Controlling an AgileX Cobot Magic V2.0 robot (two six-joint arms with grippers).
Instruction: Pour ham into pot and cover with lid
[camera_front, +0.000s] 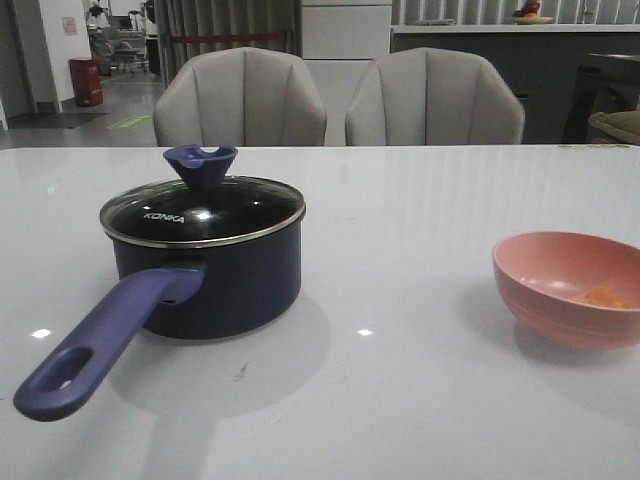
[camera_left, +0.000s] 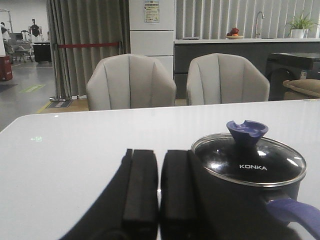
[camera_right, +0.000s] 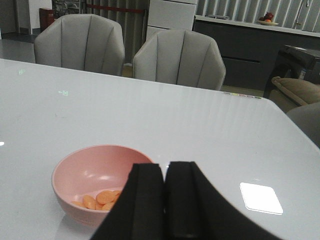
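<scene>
So nothing has really kicked off here, looks like the very first step: the round glass lid with the steel rim and white KONKA lettering is sitting on the dark navy saucepan with the long purple-blue handle, and the small orange-pink ham chunks are lying in the bottom of the pink bowl. Taking the pot as the landmark: nearest the robot is the handle, which sticks out toward the front-left edge of the white glossy table, so that's the one thing to swing around carefully. The left gripper sits low on the robot's side of the pot, just off its left, jaws pressed together with nothing in them. The right gripper is parked on the robot's side of the bowl, just off its right, well off to the pot's right, jaws also together and empty. My guess at the next move: the left one has to open up, come over the notched purple-blue knob and lift the lid away before any pouring can happen, then the right one goes for the bowl's rim. Room-wise it's easy, there's a wide bare stretch of table between pot and bowl for setting the lid down, and more bare table beyond the pot. Past the far edge are two grey upholstered chairs, not in anyone's way.
</scene>
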